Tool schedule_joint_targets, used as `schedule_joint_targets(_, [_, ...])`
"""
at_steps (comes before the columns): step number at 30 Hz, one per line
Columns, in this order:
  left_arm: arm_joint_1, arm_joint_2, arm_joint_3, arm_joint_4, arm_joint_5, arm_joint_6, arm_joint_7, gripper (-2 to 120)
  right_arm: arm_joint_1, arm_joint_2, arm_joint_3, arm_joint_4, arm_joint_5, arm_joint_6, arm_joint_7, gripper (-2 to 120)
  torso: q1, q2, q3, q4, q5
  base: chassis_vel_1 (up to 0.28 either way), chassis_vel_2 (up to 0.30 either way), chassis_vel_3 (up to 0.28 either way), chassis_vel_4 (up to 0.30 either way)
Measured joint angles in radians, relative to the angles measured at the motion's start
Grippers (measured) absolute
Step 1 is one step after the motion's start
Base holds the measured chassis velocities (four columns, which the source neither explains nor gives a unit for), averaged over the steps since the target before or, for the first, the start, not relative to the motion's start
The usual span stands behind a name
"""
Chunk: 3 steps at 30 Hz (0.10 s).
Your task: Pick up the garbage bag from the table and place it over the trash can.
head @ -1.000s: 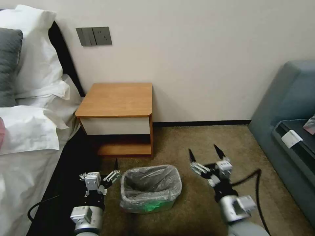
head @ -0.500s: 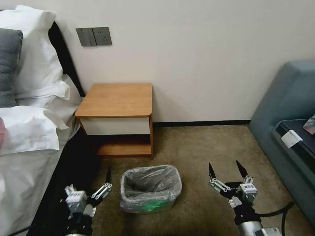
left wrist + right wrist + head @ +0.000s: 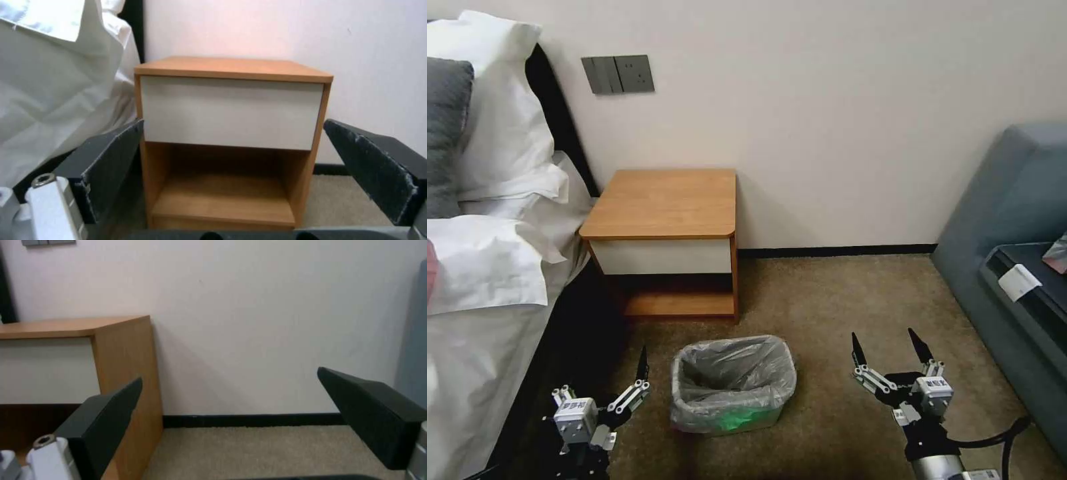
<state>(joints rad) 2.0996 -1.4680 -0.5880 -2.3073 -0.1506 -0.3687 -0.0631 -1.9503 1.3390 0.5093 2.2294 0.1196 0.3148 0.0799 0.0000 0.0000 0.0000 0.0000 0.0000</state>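
So the head view had the garbage bag [image 3: 735,373] already lining the trash can [image 3: 730,417], rim folded over the edge, sitting on the carpet [image 3: 827,300] in front of the table [image 3: 667,200]. The wrist views didn't catch the bin, just the table's drawer front [image 3: 229,111], lower shelf [image 3: 222,200] and the wall. Left gripper [image 3: 602,400] hung low beside the bin on the bed [image 3: 474,333] side, right gripper [image 3: 890,350] on the other side, well apart from it. Both had fingers spread wide, holding nothing.
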Motion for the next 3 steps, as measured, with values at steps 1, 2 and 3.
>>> schedule_joint_targets(1, [0.000,0.000,0.000,0.000,0.000,0.000,0.000,100,0.000,0.000,0.000,0.000,0.000,0.000,0.000,100,0.000,0.000,0.000,0.0000,0.0000,0.000,0.000,0.000,0.000])
schedule_joint_targets(2, [-0.001,0.000,0.000,0.001,0.000,0.001,0.000,100,0.001,0.000,0.000,0.000,0.000,-0.001,0.000,100,0.000,0.000,0.000,0.0000,0.0000,0.000,0.000,0.000,0.000])
schedule_joint_targets(3, [-0.001,0.000,0.000,0.001,0.000,0.001,0.000,100,0.001,0.000,0.000,0.000,0.000,-0.001,0.000,100,0.000,0.000,0.000,0.0000,0.0000,0.000,0.000,0.000,0.000])
